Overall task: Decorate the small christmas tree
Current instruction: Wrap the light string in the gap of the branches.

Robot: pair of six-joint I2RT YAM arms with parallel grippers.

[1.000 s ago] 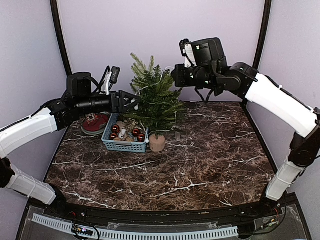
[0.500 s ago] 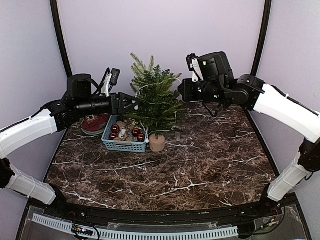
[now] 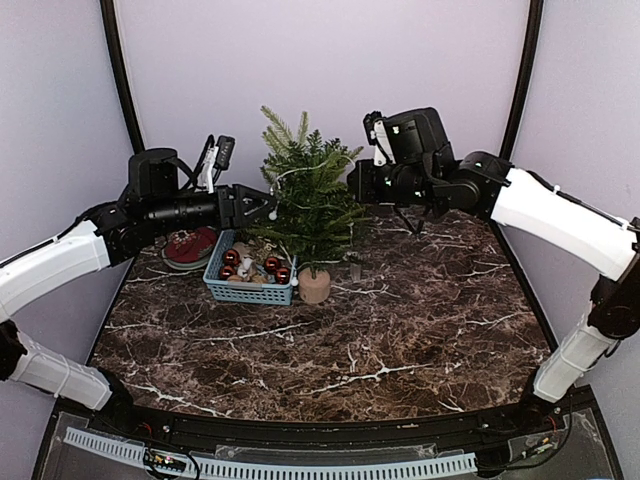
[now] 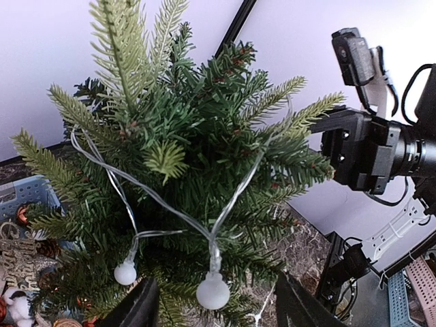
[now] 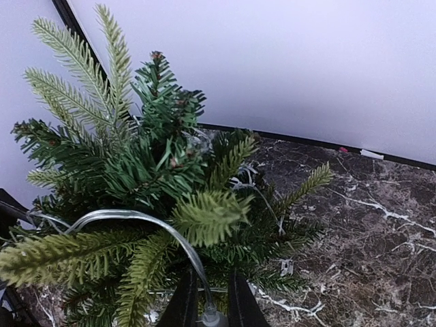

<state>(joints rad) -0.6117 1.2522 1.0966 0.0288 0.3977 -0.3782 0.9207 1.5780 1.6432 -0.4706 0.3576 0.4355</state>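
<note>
The small christmas tree (image 3: 308, 205) stands at the back middle of the table on its pale wooden base (image 3: 314, 287). A clear light string (image 4: 170, 204) with white round bulbs (image 4: 213, 291) is draped over its branches. My left gripper (image 3: 266, 206) is at the tree's left side, open; in the left wrist view (image 4: 213, 310) one bulb hangs between the wide-apart fingers, untouched. My right gripper (image 3: 353, 186) is at the tree's upper right. In the right wrist view (image 5: 211, 306) its fingers are shut on the light string (image 5: 184, 252) just above a bulb socket.
A blue basket (image 3: 250, 272) with red baubles and other ornaments sits left of the tree base. A red round thing (image 3: 190, 245) lies left of the basket. A small pale piece (image 3: 355, 270) lies on the marble right of the base. Purple walls close the back.
My right gripper drew back to the right and down, then came left again to the tree's upper right, holding the string. The left arm barely moved.
</note>
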